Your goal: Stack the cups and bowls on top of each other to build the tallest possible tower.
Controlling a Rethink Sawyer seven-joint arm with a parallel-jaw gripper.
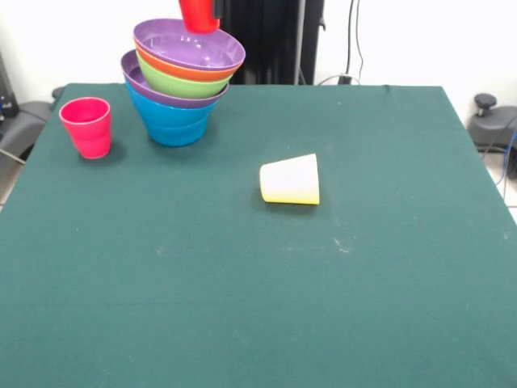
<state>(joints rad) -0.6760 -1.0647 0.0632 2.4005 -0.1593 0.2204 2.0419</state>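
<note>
Nested tower (184, 81) of bowls at the far left part of the bench (258, 267), leaning a little so the upper rims tilt toward the right. Lowest, a deep blue bowl (173, 121) resting on the green cloth; above it a wide purple bowl (139, 81), of which only the rim and a band of wall show; then a lime green bowl (179, 84), an orange bowl (174, 68) seen as a thin band, and on top a second wide purple bowl (189, 44) with its open inside facing up.

Directly over that top bowl, a red cup (199, 14), its lower end hanging just above or barely inside the purple rim, its upper part cut off by the top edge. Contact between cup and bowl impossible to judge. Dark shape (216, 10) just beside the cup at the top edge, part of the gripper, closed on the cup.

Left of the tower, near it but apart, a pink-magenta cup (86, 126) standing upright, mouth up. Well apart to the right and nearer the camera, a yellow cup (291, 179) lying on its side near the middle of the bench, wide mouth pointing right, narrow base pointing left.

Behind the far edge of the bench, a black pedestal (271, 40) against a white wall, with cables (353, 40) hanging to its right.
</note>
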